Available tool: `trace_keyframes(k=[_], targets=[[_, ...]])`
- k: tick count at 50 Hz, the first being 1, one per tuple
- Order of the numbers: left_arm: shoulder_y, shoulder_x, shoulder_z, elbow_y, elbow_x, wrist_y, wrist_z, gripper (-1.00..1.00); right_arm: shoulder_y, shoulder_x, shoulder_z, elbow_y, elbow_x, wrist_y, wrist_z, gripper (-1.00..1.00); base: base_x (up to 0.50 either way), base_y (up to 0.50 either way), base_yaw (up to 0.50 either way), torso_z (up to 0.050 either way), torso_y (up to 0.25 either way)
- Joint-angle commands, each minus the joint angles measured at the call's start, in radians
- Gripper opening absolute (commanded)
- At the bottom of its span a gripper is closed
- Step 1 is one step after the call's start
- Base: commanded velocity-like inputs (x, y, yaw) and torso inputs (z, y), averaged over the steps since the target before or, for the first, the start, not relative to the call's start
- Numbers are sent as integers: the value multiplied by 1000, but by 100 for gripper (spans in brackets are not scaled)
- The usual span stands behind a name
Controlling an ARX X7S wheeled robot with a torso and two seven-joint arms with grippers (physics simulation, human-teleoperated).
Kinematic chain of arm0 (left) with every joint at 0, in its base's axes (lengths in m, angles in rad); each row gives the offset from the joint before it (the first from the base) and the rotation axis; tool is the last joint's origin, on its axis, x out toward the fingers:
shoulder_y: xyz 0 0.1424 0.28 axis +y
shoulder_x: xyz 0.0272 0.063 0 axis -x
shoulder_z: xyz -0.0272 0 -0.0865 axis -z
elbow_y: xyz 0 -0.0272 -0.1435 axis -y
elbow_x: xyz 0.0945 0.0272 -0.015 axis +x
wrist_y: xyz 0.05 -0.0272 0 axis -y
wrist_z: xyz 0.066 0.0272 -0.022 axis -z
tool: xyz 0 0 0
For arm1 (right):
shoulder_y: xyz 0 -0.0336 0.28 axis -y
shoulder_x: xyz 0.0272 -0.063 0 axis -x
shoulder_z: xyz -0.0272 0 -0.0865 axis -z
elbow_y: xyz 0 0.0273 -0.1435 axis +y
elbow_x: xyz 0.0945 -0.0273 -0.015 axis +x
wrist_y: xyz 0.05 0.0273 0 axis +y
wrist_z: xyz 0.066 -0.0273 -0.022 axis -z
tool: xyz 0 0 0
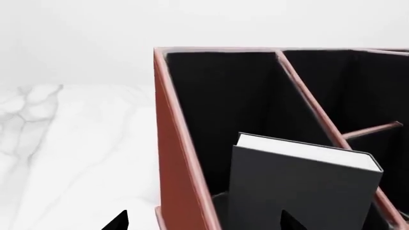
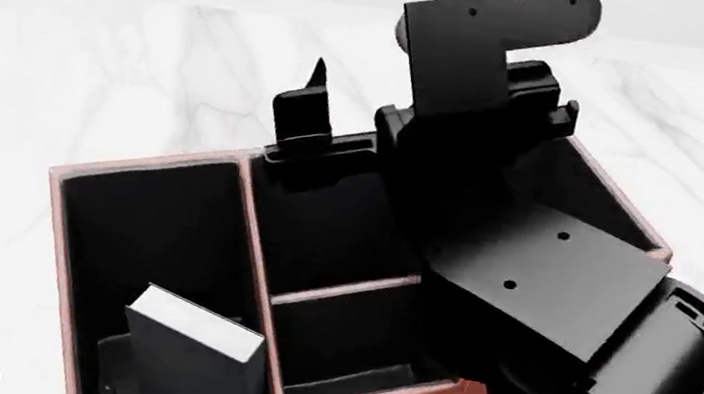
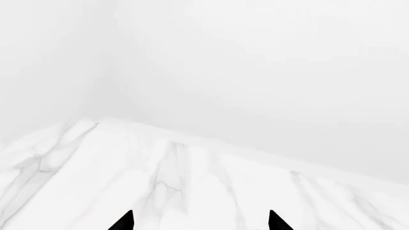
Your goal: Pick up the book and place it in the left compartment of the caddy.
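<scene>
The left end effector (image 1: pixel 204 223) is spread wide. In the left wrist view only its two black tips show: one lies outside the outer wall of the caddy and the other in front of the book's cover, so it grips nothing. The thin black-covered book with white page edges (image 1: pixel 300 182) stands inside the long, narrow, black-lined left compartment (image 1: pixel 217 96) of the reddish-brown leather-look caddy with pale pink rims (image 1: pixel 167 143). It sits at the near end of that compartment, and its top edge rises to about the rim. In the head view it appears to lean a little rather than stand square, though whether it rests against a wall cannot be made out.

By this lie the placing looks done, and what remains is to get the arm clear. That retreat should go straight up and back along the line of the open fingers. The inner finger must stay off the cover, since a brush there could tip the book or drag it over the low wall. The outer finger should also stay clear of the rim.

The section split by a crossbar (image 1: pixel 374 129) lies beside the left compartment. The right end effector (image 3: pixel 199 221) hangs beyond the caddy's far side over the white marble desk (image 3: pixel 191 172). Its tips are well apart with nothing between them, and it needs no move.
</scene>
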Motion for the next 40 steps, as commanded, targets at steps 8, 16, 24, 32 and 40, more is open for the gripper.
trace_keyframes(k=[8, 16, 24, 32, 40], targets=[[-60, -59, -49, 312, -128, -344, -162, 100, -105, 218, 19, -313, -67, -129, 206, 100, 0, 0, 0, 0, 0], [-441, -55, -161, 461, -399, -709, -309, 100, -27, 214, 34, -305, -45, -65, 215, 100, 0, 0, 0, 0, 0], [-693, -25, -159, 403, -433, -809, -337, 100, 50, 198, 44, -266, -19, 4, 209, 100, 0, 0, 0, 0, 0], [-847, -2, -137, 337, -416, -830, -324, 100, 103, 173, 56, -235, -13, 38, 205, 100, 0, 0, 0, 0, 0], [-930, 13, -158, 326, -445, -873, -353, 100, 142, 164, 64, -226, -10, 66, 205, 100, 0, 0, 0, 0, 0]])
